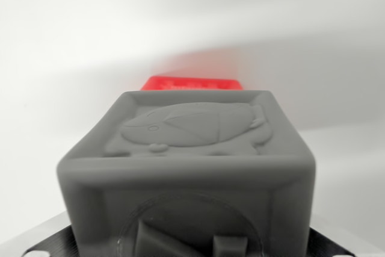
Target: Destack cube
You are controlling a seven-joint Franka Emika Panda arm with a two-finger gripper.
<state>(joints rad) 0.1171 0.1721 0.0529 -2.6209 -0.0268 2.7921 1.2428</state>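
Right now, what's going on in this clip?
The wrist camera is pressed up close to a grey cube with a raised animal figure on its top face. Behind it, only a strip of a red cube shows. Whether the two touch can't be told from here. Dark metal parts sit at the bottom corners. These are the gripper fingers, and they hold the grey cube between them.
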